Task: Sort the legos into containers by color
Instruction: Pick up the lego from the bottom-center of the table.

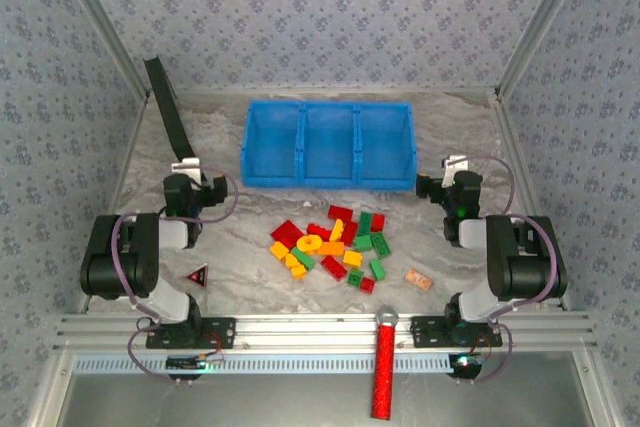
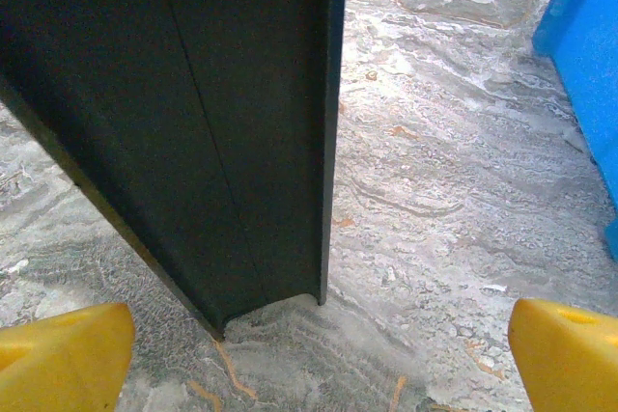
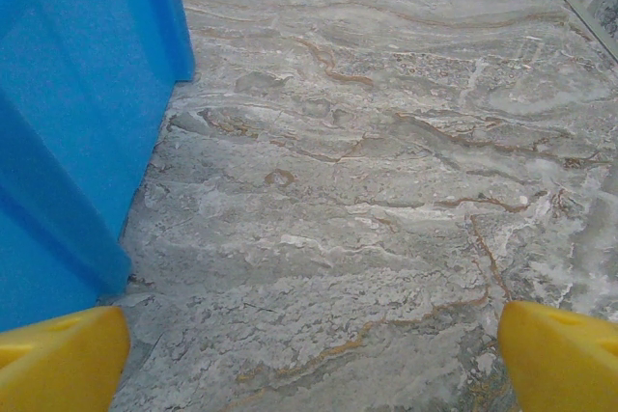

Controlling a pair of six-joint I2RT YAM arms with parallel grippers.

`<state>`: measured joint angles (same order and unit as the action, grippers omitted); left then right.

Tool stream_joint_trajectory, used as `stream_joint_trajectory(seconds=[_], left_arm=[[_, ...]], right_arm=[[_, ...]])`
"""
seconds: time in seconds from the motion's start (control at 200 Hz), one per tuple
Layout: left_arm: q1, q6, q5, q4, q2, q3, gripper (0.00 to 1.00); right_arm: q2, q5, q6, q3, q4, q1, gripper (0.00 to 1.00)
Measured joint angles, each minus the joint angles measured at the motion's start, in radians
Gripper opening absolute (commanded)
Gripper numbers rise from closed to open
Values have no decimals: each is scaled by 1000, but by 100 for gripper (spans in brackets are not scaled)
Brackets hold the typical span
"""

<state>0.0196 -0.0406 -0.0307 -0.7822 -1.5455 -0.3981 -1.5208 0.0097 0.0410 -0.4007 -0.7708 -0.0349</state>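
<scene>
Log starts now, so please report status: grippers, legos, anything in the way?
Left gripper, right gripper open, empty. Legos loose on table, none in containers. Black panel close ahead of left gripper.

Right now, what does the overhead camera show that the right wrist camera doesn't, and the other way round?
Overhead: the legos heaped mid-table, the left arm and right arm, a black board at the left, a peach block, a red glittery stick. Right wrist: the right gripper's yellow fingertips up close, spread wide with nothing between them, plus fine brown veins in the table. Shared: the blue containers and the marbled table.
</scene>
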Motion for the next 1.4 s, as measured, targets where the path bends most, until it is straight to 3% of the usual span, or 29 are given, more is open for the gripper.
stream_joint_trajectory(seconds=[0.485,0.585,0.71,0.865,1.049,1.264,1.399], left_arm=[[12,-1,8,3,0,-2,99],[9,-2,-12,184,42,-83,99],[-54,-1,-111,432,169,-269,99],[-159,3,-200,775,235,-605,99],[-210,-5,-205,1138,236,-960,99],[-282,7,-150,1409,289,-1007,99],[-289,7,-112,1477,356,-941,99]], right_arm=[[5,-3,1,-1,10,-2,100],[81,21,-6,-41,172,21,100],[208,48,-76,-204,462,75,92],[346,65,-180,-330,702,228,91],[398,71,-324,-318,983,393,87],[577,112,-535,-207,1226,680,81],[624,164,-663,-179,1315,820,81]])
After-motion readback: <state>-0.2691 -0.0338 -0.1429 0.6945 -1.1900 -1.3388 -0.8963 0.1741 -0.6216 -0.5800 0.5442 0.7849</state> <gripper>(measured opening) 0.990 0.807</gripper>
